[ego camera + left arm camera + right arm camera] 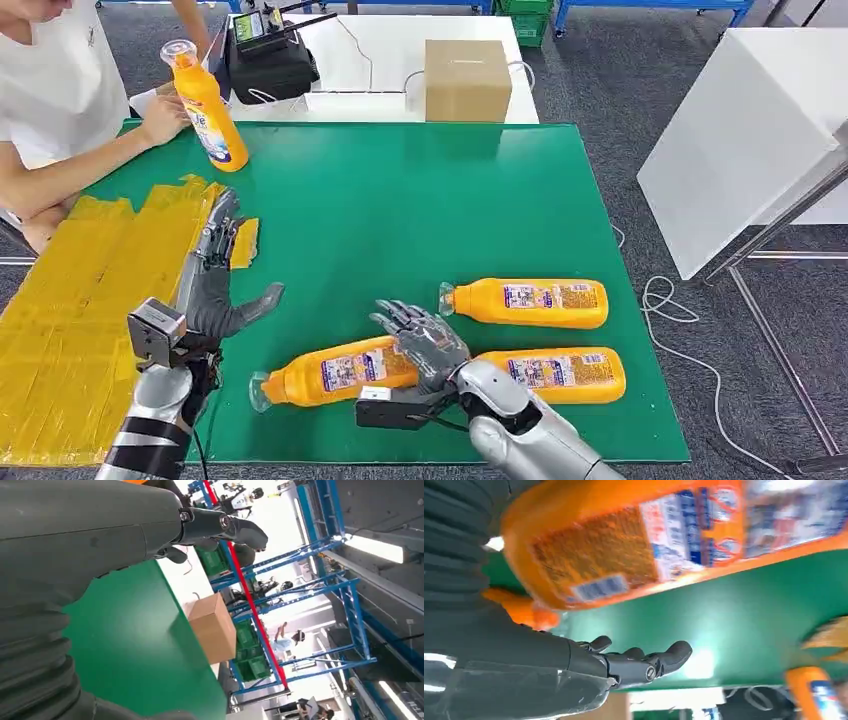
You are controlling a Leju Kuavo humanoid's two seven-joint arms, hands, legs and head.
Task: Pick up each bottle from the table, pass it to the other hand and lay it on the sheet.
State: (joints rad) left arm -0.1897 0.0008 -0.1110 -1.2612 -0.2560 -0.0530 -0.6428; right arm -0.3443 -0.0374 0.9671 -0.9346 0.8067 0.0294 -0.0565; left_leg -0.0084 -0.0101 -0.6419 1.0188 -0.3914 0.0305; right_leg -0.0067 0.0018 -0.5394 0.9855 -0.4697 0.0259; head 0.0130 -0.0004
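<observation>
**Right robot hand over the nearest bottle, grasp not yet made**

Three orange bottles lie on their sides on the green table [420,200]. The nearest bottle [335,372] lies front centre with its cap toward the robot's left. A second bottle [565,373] lies just beside it to the right, partly behind the right wrist. A third bottle [530,302] lies a little farther back. A fourth, upright bottle [205,105] stands at the far left corner, beside a person's hand [160,118].

The right robot hand [425,340] is over the base end of the nearest bottle, fingers spread wide and holding nothing. In the right wrist view the bottle's label fills the space just beyond the extended fingers [644,662], with a gap showing between them; contact cannot be confirmed.

The left robot hand [215,285] is open, fingers extended flat, holding nothing. It sits at the edge of the yellow sheet [70,300], which covers the left part of the table and carries no bottle.

Assessment: the pick-up step for the first bottle is in hand; transfer and placing remain undone. The next move calls for the right hand to settle onto the bottle body and close around it, then lift clear without nudging the second bottle alongside. The smooth rounded body may roll if pressed off-centre. The left hand is well placed to receive.

A cardboard box [467,80] stands on the white surface behind.
</observation>
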